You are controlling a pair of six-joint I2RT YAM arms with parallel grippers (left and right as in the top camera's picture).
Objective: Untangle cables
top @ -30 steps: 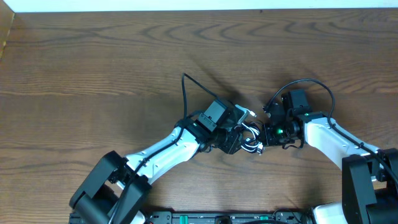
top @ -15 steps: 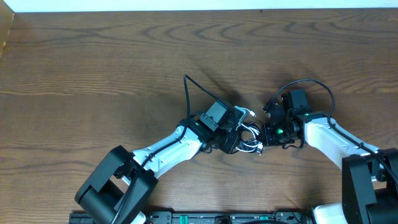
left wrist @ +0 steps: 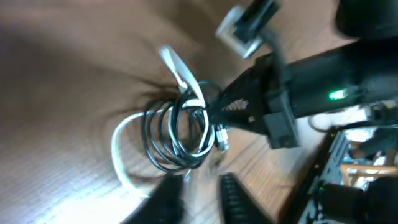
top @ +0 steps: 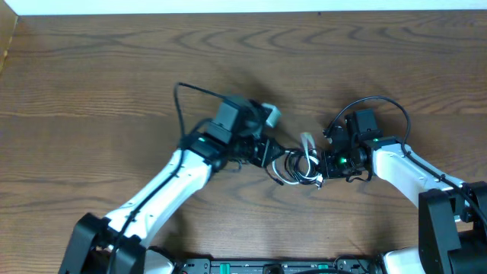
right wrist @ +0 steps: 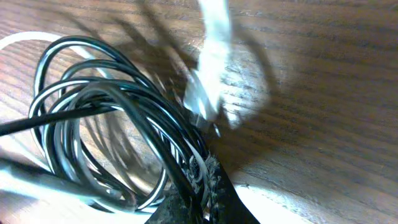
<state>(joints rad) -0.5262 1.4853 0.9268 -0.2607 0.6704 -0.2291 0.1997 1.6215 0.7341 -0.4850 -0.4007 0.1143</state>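
Note:
The black and white cables (top: pixel 295 169) lie coiled together on the wooden table between my two grippers. A white plug (top: pixel 307 142) sticks up from the coil. My right gripper (top: pixel 320 169) is shut on the coil's right edge; the right wrist view shows black loops (right wrist: pixel 106 99) and white strands pinched in its jaws (right wrist: pixel 202 186), with the white plug (right wrist: pixel 208 74) lying just beyond. My left gripper (top: pixel 268 154) is at the coil's left side. In the left wrist view its fingers (left wrist: pixel 202 196) are apart, just short of the coil (left wrist: pixel 177 130), and a thin strand runs between them.
Thick black arm cables (top: pixel 179 99) (top: pixel 380 101) arch over the left wrist and the right wrist. The table's far edge meets a white strip (top: pixel 243 6). The robot base rail (top: pixel 274 266) lies along the near edge.
My left arm has swung up and to the left, off the coil. The coil now lies uncovered and stretched a little to the left. The right gripper has not moved.

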